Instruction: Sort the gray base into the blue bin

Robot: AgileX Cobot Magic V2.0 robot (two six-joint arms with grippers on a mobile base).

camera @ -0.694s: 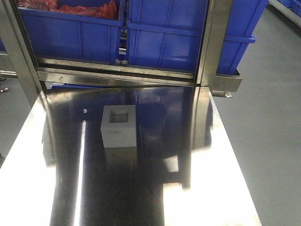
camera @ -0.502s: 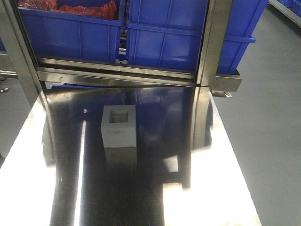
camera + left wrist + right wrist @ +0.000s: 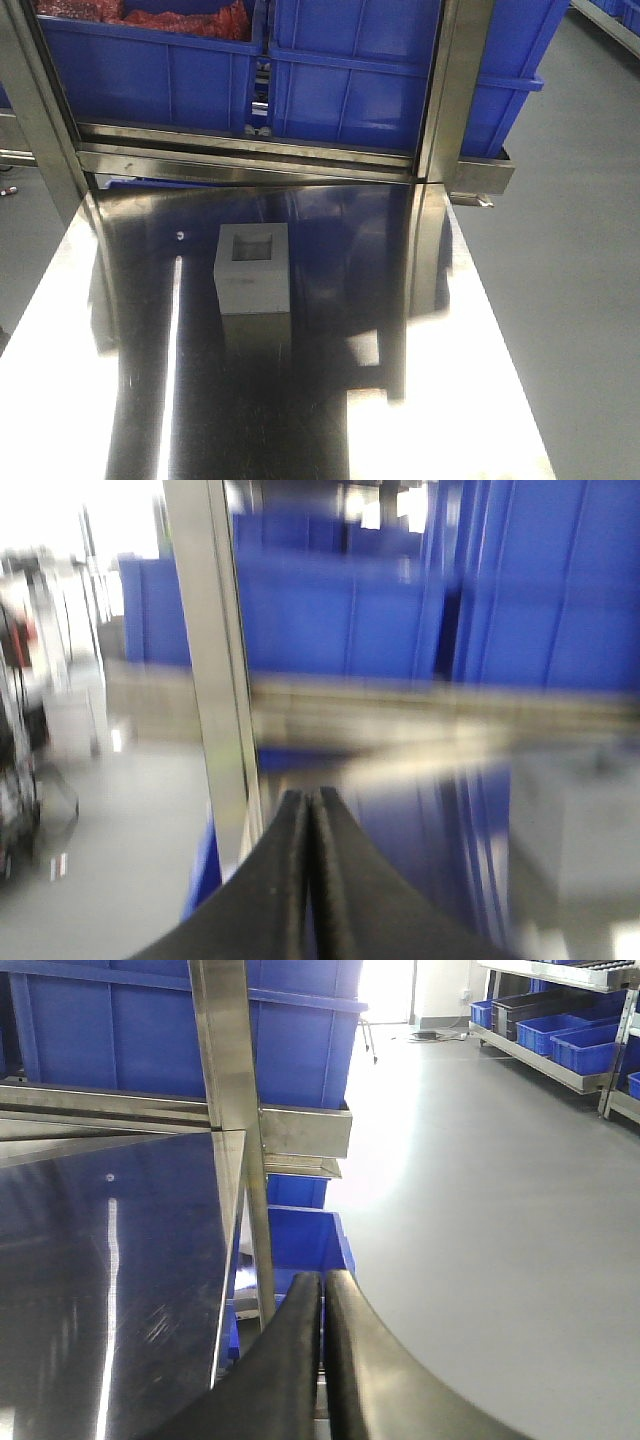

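Observation:
The gray base (image 3: pixel 253 268) is a matte cube standing on the steel table (image 3: pixel 130 400), its square recess facing up. It shows again as a blurred pale block (image 3: pixel 580 820) at the right of the left wrist view. A large deep blue bin (image 3: pixel 400 80) stands on the rack behind the table, its inside hidden. My left gripper (image 3: pixel 308 798) is shut and empty, left of the base and aimed at the rack post. My right gripper (image 3: pixel 322 1278) is shut and empty, off the table's right edge. Neither gripper shows in the front view.
A second blue tote (image 3: pixel 150 70) holding red material sits at the rack's left. Steel uprights (image 3: pixel 450 90) and a crossbar (image 3: pixel 250 150) stand between table and totes. Another blue tote (image 3: pixel 305 1235) sits low beside the table's right edge. Grey floor (image 3: pixel 480 1210) lies to the right.

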